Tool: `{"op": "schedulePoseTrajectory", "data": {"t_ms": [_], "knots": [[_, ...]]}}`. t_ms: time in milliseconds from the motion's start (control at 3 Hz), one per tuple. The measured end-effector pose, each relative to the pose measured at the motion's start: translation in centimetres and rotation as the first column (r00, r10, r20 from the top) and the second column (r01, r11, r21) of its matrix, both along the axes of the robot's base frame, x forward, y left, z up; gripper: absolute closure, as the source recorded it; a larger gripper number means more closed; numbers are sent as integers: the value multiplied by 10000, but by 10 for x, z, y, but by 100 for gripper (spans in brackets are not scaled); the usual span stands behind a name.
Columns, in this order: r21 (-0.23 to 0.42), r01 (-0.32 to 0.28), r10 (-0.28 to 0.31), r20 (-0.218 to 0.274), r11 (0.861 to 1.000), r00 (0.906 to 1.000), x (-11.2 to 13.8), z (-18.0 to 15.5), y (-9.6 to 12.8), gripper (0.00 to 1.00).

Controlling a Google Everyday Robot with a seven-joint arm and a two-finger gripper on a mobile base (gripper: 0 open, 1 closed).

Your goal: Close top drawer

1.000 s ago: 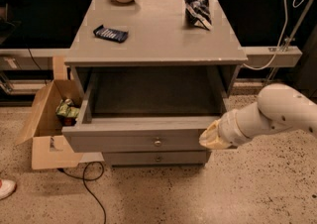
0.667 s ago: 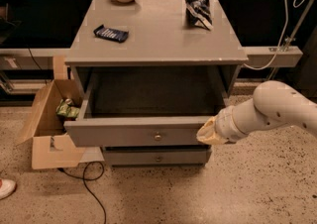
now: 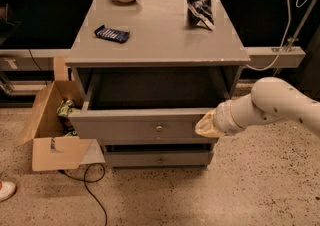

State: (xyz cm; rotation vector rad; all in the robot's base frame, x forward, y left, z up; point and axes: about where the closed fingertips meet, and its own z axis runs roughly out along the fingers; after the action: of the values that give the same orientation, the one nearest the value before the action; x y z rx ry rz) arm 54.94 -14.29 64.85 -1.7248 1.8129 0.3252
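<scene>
End effector [image 3: 204, 125] at top drawer [image 3: 125, 129] front

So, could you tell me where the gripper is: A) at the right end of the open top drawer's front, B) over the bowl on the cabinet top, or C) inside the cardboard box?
A: the gripper is at the right end of the front of the top drawer, which stands pulled out.

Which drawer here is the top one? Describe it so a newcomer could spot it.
Find the grey cabinet mid-frame. The top drawer sits just under its tabletop, the gripper at its front's right end. Unlike the lower drawer, it is pulled out with a taller front.
</scene>
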Motion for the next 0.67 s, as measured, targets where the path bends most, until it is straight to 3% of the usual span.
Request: {"op": "schedulePoseTrajectory", "data": {"t_ms": [333,667], "knots": [[182,-137,128,479,9997,9988,38,1,13,100],[192,-145,135,506,9997,9986,39,1,15,100]]}}
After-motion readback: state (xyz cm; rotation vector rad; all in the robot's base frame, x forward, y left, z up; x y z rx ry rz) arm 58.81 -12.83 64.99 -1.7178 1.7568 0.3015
